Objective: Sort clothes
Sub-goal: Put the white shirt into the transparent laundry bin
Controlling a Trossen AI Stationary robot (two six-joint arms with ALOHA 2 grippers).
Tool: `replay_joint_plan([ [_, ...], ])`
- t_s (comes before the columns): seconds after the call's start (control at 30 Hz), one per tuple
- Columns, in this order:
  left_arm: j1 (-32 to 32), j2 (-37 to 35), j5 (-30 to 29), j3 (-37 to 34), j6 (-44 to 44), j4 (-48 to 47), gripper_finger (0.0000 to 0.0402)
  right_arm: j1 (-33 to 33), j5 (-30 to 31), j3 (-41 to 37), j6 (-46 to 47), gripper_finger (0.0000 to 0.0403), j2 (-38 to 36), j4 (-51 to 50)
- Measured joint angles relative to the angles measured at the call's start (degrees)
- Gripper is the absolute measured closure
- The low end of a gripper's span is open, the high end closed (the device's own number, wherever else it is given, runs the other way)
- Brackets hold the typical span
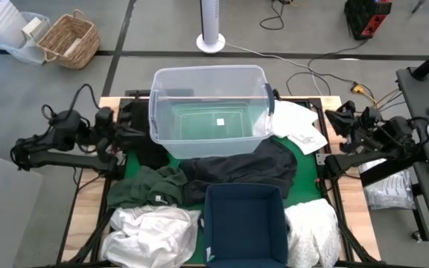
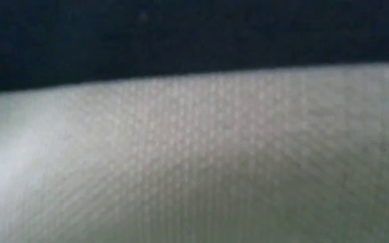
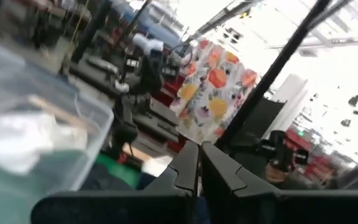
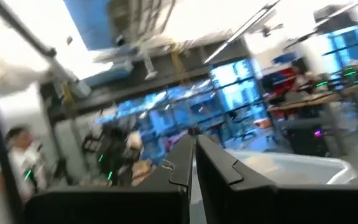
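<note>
The clothes lie spread over the green mat. A white garment (image 1: 301,126) is at the far right, a black one (image 1: 240,167) in the middle and a dark green one (image 1: 144,186) left of it. More white garments (image 1: 151,231) (image 1: 311,227) lie at the near edge. My left gripper (image 3: 199,155) is shut and holds nothing. It hovers at the table's left edge (image 1: 129,135), beside the clear tub. My right gripper (image 4: 193,149) is also shut with nothing in it, raised at the table's right edge (image 1: 335,119). White cloth (image 2: 194,162) fills the low view.
A clear plastic tub (image 1: 208,104) stands at the far middle of the table. A navy square bin (image 1: 244,223) sits at the near middle, between the white heaps. A black garment (image 1: 136,123) lies left of the tub. Beyond the table, a wicker basket (image 1: 69,41) stands on the floor.
</note>
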Motion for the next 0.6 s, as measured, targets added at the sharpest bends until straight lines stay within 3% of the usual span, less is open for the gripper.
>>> replay_joint_plan([
  [0.27, -0.1, 2.6, 6.2, 1.5, -5.7, -5.1, 0.0401, 0.0, -1.2, 6.0, -3.8, 0.039, 6.1, 3.2],
  [0.4, -0.8, 5.2, 8.0, 7.4, -6.5, -15.6, 0.0401, 0.0, -1.2, 11.7, -7.4, 0.039, 13.4, 1.7],
  [0.6, -4.6, 10.4, 8.4, 18.4, -6.5, -31.9, 0.0401, 0.0, 0.8, 24.9, -6.9, 0.039, 23.8, -12.7],
])
